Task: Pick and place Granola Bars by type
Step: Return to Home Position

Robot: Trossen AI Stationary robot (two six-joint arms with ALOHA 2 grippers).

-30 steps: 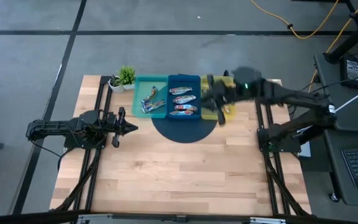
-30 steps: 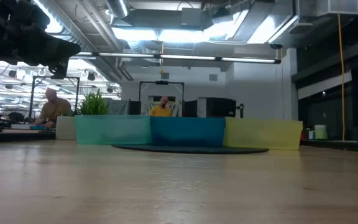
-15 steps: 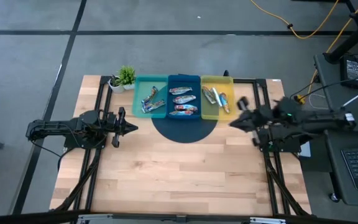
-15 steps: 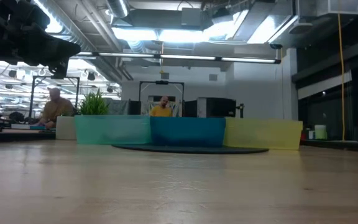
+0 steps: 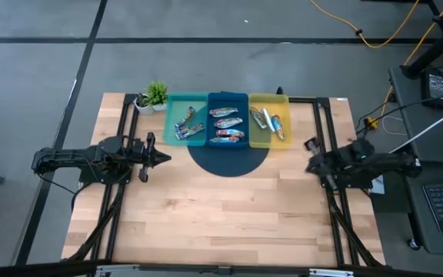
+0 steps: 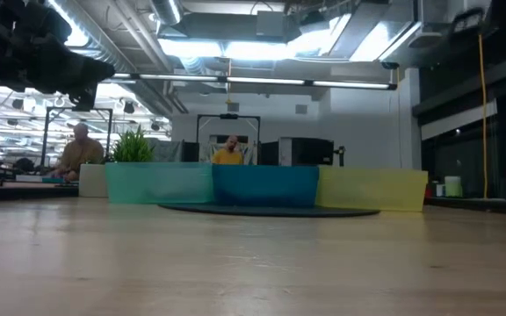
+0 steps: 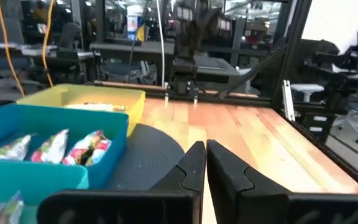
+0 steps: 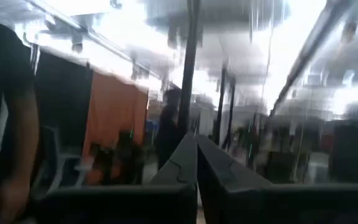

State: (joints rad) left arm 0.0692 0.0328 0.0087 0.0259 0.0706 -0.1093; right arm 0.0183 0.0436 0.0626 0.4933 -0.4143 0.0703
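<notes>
Left gripper (image 7: 202, 149), at the left of the table (image 5: 221, 215), and right gripper (image 8: 196, 140), at its right edge, are each seen closed tight with nothing held; bars (image 5: 228, 121) are found in teal tray (image 5: 187, 96), blue tray (image 5: 228, 95) and yellow tray (image 5: 269, 96), but are hidden behind tray walls in the low view.

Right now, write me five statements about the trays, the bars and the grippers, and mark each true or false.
1. The yellow tray holds granola bars. True.
2. The left gripper grips a bar. False: it is shut on nothing, over the left side of the table.
3. The blue tray stands between the teal tray and the yellow one. True.
4. The potted plant stands beside the yellow tray. False: it stands beside the teal tray.
5. The right gripper hangs over the trays. False: it is shut at the table's right edge, clear of them.
</notes>
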